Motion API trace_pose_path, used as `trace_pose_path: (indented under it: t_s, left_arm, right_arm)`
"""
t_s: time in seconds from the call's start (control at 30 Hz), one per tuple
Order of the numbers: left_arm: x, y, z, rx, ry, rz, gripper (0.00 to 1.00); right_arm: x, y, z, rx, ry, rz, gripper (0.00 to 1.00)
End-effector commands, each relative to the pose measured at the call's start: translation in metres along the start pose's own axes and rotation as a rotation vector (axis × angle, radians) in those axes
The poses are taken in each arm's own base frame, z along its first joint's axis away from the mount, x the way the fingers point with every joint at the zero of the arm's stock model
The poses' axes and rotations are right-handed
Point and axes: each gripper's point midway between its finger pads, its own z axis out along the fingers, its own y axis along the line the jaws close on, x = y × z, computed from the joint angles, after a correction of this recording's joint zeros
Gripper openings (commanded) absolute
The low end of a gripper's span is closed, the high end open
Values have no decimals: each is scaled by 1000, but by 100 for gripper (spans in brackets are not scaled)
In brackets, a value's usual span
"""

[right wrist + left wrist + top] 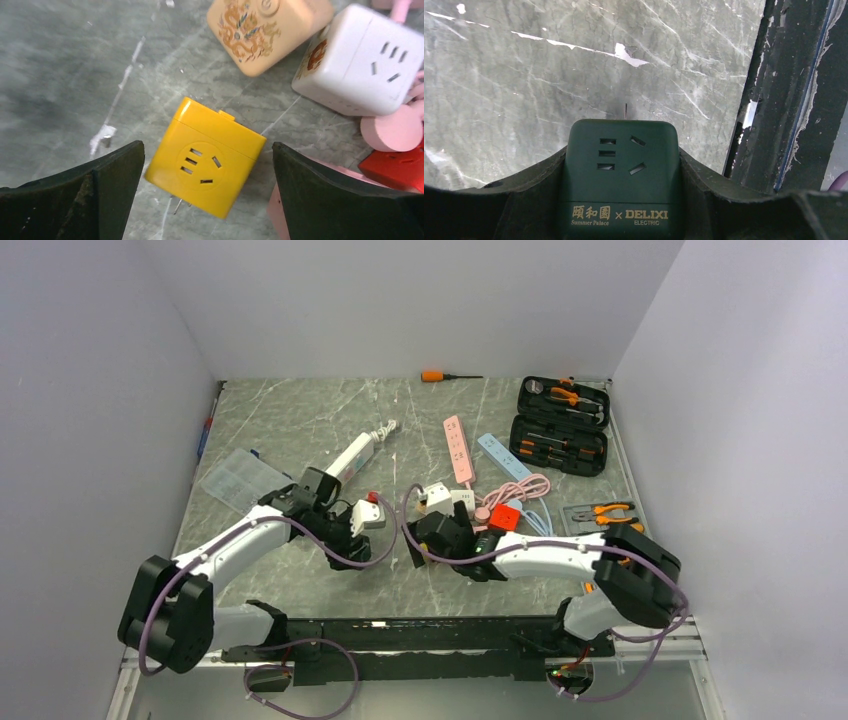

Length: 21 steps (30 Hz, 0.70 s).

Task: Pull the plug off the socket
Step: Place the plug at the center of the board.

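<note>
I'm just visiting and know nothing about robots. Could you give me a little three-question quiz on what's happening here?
1. True or false: the right gripper grips the yellow cube.
2. What colour is the socket cube held in the left gripper? A red, B dark green, C white.
3. Fill in: its gold lettering reads ___ ELECTRIC.
Key: 1 false, the jaws stand open around it; 2 B; 3 DELIXI.

You get one readable label: the dark green socket cube [621, 175] has gold print on its face, below the slot holes. It reads "頤和園" over "Summer Palace", then "×", then "DELIXI" over "ELECTRIC". The beige cube [267, 30] shows a dragon emblem and a power sign. The white cube [360, 60] has a red mark, too blurred to read.
</note>
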Motion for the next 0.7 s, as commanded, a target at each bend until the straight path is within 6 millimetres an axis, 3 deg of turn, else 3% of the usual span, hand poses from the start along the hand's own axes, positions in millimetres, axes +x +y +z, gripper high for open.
trace_pose_path:
  t_s: [0.0,0.2,0.33,0.47,0.67]
  left_arm:
    - [-14,11,7,-34,-37,-7,1]
    - [-24,20,14,-38,-41,-10,4]
    - [-29,32,25,-76,-14,-16,10]
    - [-29,47,38,-122,40,-46,16]
    - [-30,54,60,-121,132,-55,16]
  right_arm:
    - [-45,4,-27,-43,-124,120,100]
    - [-100,-14,-81,-50,-264,229,99]
    - [-114,-44,-104,38,-285,288,96]
    - [-104,-61,-114,86,-260,335,94]
    - [-67,-75,-119,107,-195,430,94]
